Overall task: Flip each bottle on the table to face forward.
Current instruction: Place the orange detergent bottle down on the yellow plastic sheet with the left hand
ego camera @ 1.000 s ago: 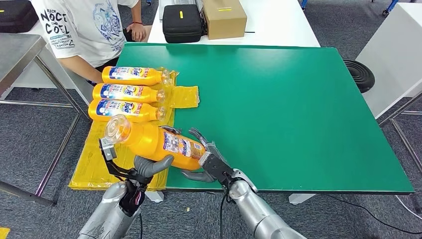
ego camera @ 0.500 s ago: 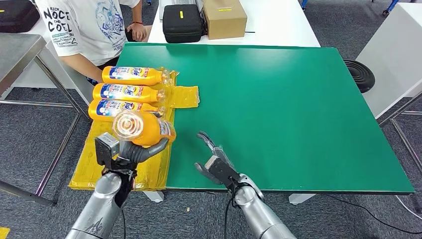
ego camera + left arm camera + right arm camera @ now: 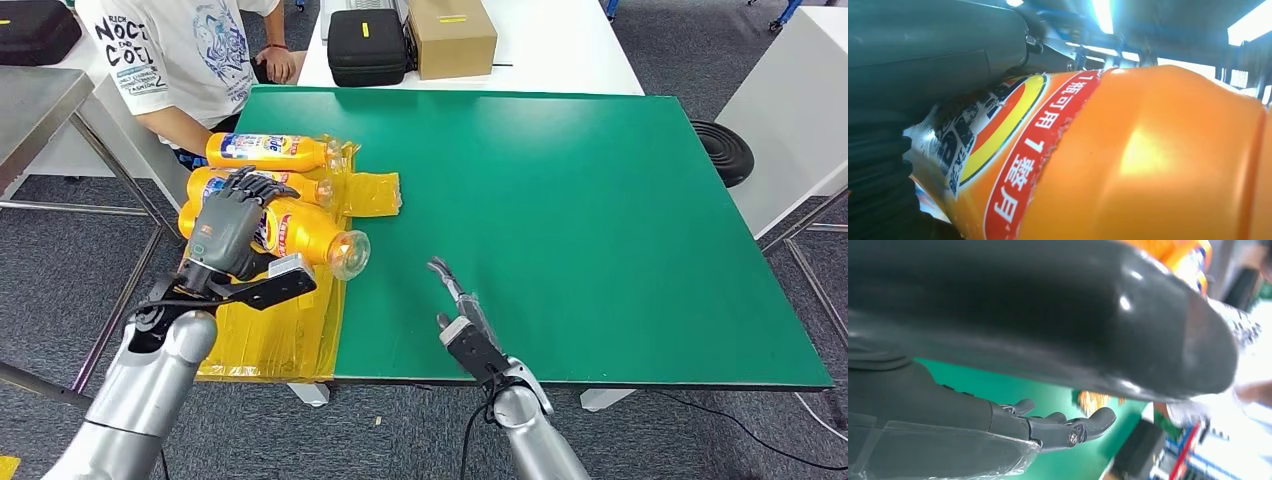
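Grey carpet surrounds a green tabletop (image 3: 560,220), with a white table at twelve o'clock carrying a black case (image 3: 366,46) and a cardboard box (image 3: 451,35). At ten o'clock a person in a white printed shirt (image 3: 170,55) stands at the tabletop's corner. Over the nine o'clock edge lies a yellow plastic sheet (image 3: 270,330), with orange bottles lying on their sides on it: the farthest bottle (image 3: 268,151) shows its blue label, and a second bottle (image 3: 312,187) is half hidden behind the robot's fingers. The left hand (image 3: 228,232) grips the held bottle (image 3: 300,234) around its labelled body, fingers wrapped over the top; that bottle lies roughly level over the sheet, its clear cap end pointing toward three o'clock. The left wrist view shows the orange body and red label strip close against the hand. At six o'clock the right hand (image 3: 462,318) hovers over the near edge of the tabletop, fingers straight and spread, holding nothing.
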Tool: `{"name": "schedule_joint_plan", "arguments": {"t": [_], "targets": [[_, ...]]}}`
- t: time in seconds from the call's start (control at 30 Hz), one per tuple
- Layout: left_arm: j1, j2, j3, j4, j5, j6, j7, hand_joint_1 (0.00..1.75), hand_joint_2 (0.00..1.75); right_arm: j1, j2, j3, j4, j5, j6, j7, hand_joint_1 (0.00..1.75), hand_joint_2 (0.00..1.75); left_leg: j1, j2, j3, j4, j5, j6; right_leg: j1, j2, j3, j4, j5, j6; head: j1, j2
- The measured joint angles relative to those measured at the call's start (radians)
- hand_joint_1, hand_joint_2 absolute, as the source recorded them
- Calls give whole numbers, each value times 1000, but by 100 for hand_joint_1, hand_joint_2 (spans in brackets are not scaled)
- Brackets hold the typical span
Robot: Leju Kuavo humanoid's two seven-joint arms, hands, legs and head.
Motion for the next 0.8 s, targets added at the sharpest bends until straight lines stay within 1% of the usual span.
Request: {"name": "schedule_joint_plan", "arguments": {"t": [0.07, 0.13, 0.27, 0.33, 0.43, 0.6, 0.7, 0.8], "targets": [[-32, 47, -24, 22, -39, -54, 8, 175, 175, 15, -4, -23, -36, -18, 5, -2, 0, 0, 0, 1, 0, 0, 0, 0, 0, 1, 0, 0, 0, 0, 0, 0], [-61, 91, -48, 47, -46, -103, -3, 175, 175, 28, -9, -43, -65, -30, 8, -5, 0, 0, 0, 3, 0, 0, 0, 0, 0, 2, -1, 0, 0, 0, 0, 0], [-129, 198, -128, 105, 7, -273, -65, 175, 175, 51, -14, -82, -113, -62, 12, -18, 0, 0, 0, 4, 0, 0, 0, 0, 0, 3, -1, 0, 0, 0, 0, 0], [-158, 245, -164, 128, 36, -310, -83, 175, 175, 59, -18, -98, -130, -69, 14, -19, 0, 0, 1, 4, 0, 0, 0, -1, 0, 5, -2, 0, 0, 0, 0, 0], [-197, 291, -206, 152, 56, -337, -86, 175, 175, 65, -21, -112, -144, -70, 15, -19, 0, 0, 1, 5, 0, 0, 0, -1, 0, 5, -2, 0, 0, 0, 0, 0], [-252, 373, -306, 178, 117, -454, -84, 175, 175, 66, -22, -127, -160, -75, 15, -19, 0, 0, 1, 5, 0, 0, 0, -1, 0, 5, -2, 0, 0, 0, 0, 0], [-265, 413, -350, 194, 150, -476, -88, 175, 175, 66, -22, -138, -171, -80, 13, -19, 0, 0, 1, 5, 0, 0, 0, -1, 0, 5, -2, 0, 0, -1, 0, 0], [-264, 443, -377, 204, 190, -484, -84, 175, 175, 65, -22, -147, -181, -84, 12, -19, 0, 0, 1, 5, 0, 0, 0, -1, 1, 5, -2, 0, 0, -1, 0, 0]]}}
